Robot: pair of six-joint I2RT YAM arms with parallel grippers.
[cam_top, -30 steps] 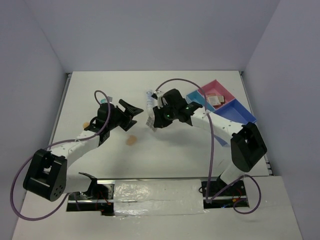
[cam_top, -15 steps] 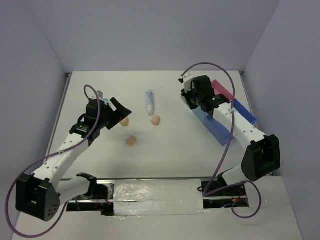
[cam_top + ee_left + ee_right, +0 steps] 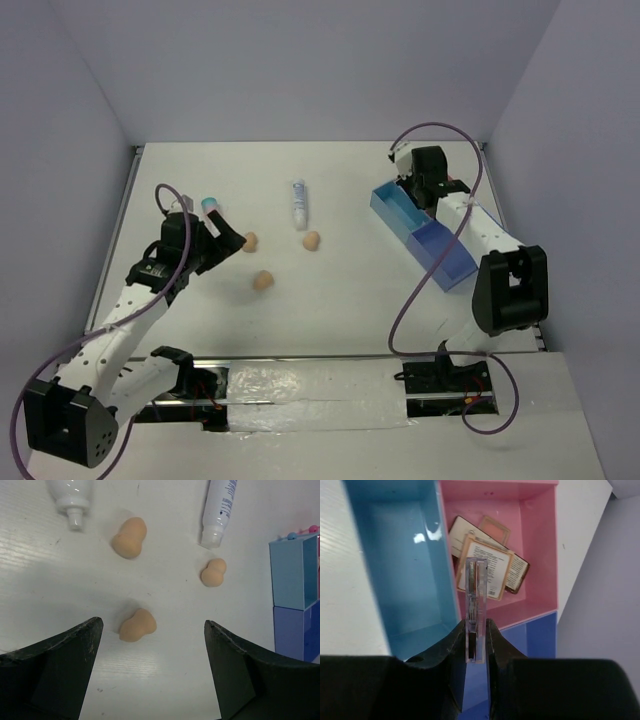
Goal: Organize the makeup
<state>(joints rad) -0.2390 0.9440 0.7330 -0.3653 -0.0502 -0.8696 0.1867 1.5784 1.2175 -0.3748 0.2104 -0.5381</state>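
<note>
Three peach sponges (image 3: 130,537) (image 3: 214,572) (image 3: 137,625) lie on the white table. My left gripper (image 3: 152,624) hangs open above them, with the nearest sponge just ahead of its left finger. The white tube with blue print (image 3: 220,507) lies beyond them, as does a second tube (image 3: 70,497), whose teal cap (image 3: 209,204) shows beside the left gripper (image 3: 218,240). My right gripper (image 3: 475,626) is shut on a thin clear-cased palette (image 3: 475,595), held edge-on over the tray. Flat palettes (image 3: 487,565) lie in the pink compartment.
The divided tray (image 3: 445,262) stands at the right of the table, with a light blue compartment (image 3: 395,570), a pink one (image 3: 537,540) and a dark blue one (image 3: 535,635). Grey walls close in the back and both sides.
My right arm has swung from the table's middle to over the tray, carrying the palette. The left arm has drawn back to the left, uncovering one of the sponges.
</note>
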